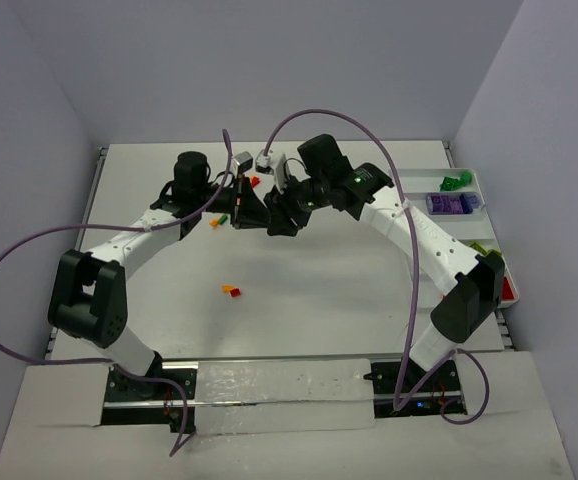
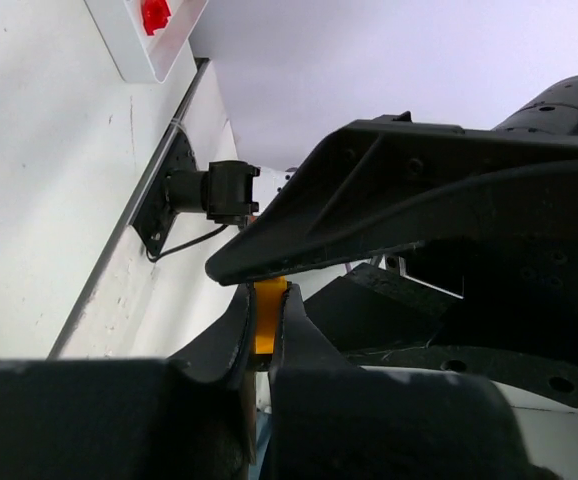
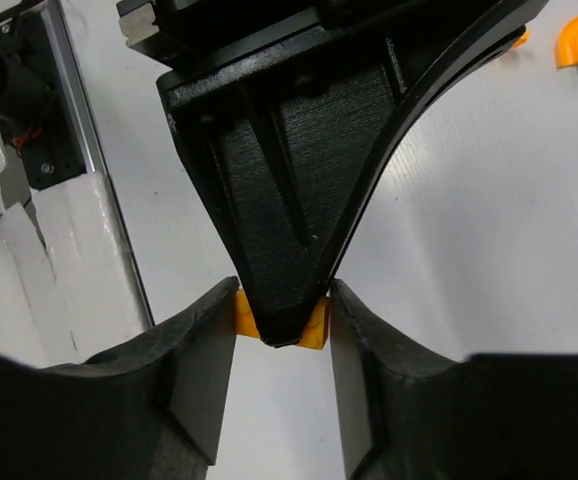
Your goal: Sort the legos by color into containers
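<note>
Orange lego (image 2: pixel 269 318): well left of the tray (image 1: pixel 479 192), seemingly off the table. Left gripper (image 2: pixel 267 300) pinches it; right gripper (image 3: pixel 281 300) looks clamped on it too. Likely a handover between 2 arms. Next: left releases, right carries it to the tray. Both arms bent inward, wrists nose to nose.

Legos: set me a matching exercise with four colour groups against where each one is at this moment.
1. green legos
2. purple legos
3. red legos in the tray
4. orange brick

A. pinched in the left gripper
B. near-end compartment
C. far-end compartment
D. compartment next to the far end

Pairs: 1-C, 2-D, 3-B, 4-A
</note>
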Robot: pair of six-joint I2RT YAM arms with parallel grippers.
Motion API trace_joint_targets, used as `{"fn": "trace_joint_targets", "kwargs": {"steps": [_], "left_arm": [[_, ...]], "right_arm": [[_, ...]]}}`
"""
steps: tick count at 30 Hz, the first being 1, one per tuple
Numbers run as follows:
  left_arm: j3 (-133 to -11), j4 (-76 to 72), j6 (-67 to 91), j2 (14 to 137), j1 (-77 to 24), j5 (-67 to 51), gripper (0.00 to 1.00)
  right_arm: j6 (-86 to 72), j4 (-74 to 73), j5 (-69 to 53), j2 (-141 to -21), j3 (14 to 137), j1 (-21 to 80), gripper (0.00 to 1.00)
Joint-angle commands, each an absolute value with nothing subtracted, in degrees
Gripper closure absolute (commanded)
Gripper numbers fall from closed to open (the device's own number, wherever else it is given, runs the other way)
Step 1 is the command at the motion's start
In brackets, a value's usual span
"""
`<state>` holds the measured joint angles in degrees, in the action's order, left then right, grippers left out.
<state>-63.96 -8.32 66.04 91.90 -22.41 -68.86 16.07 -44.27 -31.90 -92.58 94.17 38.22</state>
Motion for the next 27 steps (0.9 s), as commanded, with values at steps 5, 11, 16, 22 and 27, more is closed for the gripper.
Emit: {"fn": "trace_joint_targets", "kwargs": {"steps": [5, 11, 16, 22, 27], "left_arm": [[-63.38, -10.39, 65.59, 91.76, -22.51, -70.41, 0.71], [-63.94, -5.79, 59.72, 91.06, -18.53, -66.69, 0.08], [-69.57, 9.42, 47.85, 89.50, -13.67, -58.87, 0.01], [-75.06, 24.88, 25.48, 84.46, -14.28, -31.29, 0.01], [-76.17, 27.36, 22.18, 83.78, -14.50, -25.04, 0.01]], "right_arm": [[17.31, -42.46, -30.86, -91.24, 95.27, 38.58, 0.72], [17.74, -42.27, -28.27, -88.64, 91.31, 37.82, 0.85], [18.44, -43.90, -23.92, -86.11, 85.69, 32.73, 0.86], [23.74, -48.21, -8.69, -86.49, 78.65, 15.92, 0.90], [31.05, -49.45, -0.56, -90.35, 77.70, -0.72, 0.90]]}}
